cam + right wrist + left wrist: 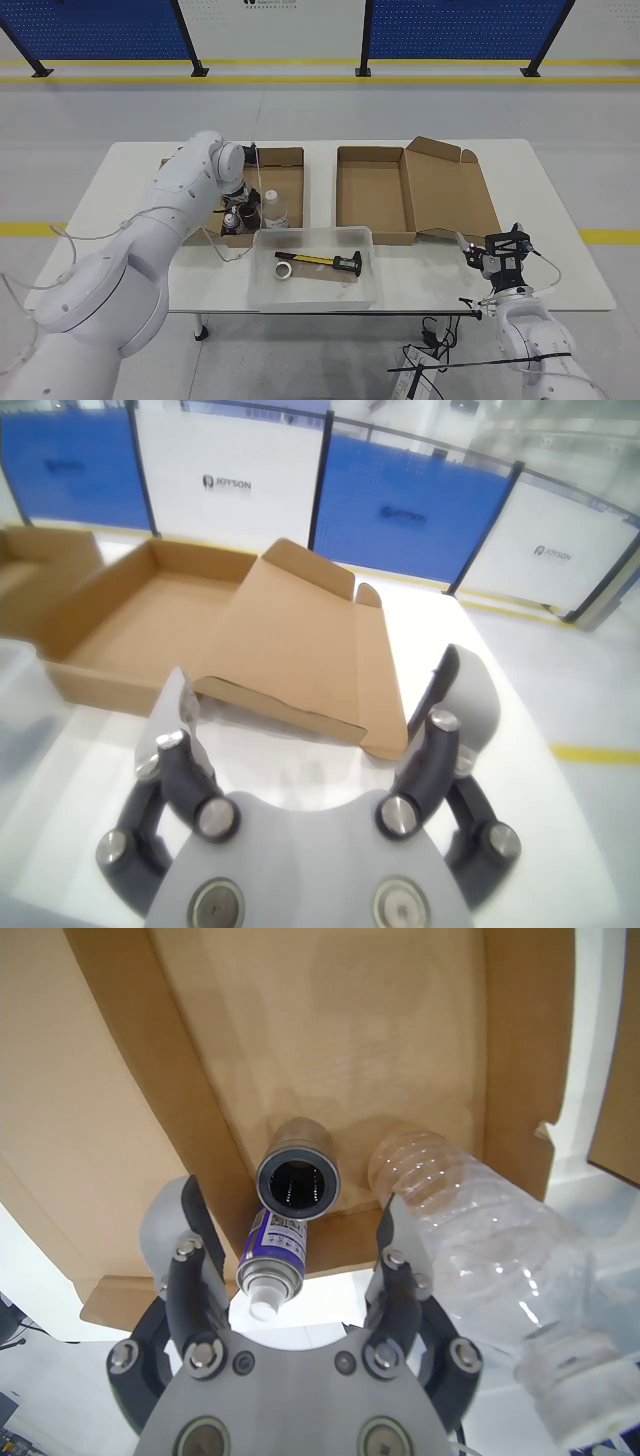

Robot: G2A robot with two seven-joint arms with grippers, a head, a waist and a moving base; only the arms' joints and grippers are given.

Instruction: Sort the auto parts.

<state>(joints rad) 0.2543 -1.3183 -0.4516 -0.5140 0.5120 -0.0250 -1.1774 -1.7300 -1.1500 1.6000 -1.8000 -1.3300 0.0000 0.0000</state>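
Three things are sitting close together at the front of the left cardboard box (350,1028): a metal sleeve bearing (298,1183) showing its open bore, a spray can (274,1248) with a blue label right against it, and a clear plastic bottle (475,1228) just beside them. I am holding my left pincer (292,1195) spread wide above them, pinching nothing, with one finger lying close to the bottle. My right pincer (314,667) is hovering, spread and holding nothing, over the tabletop (560,200) near its front right edge, facing the open right cardboard box (150,610). A clear bin (315,232) in front of the boxes is holding a roll of tape (284,270) and a long yellow-and-black tool (322,261).
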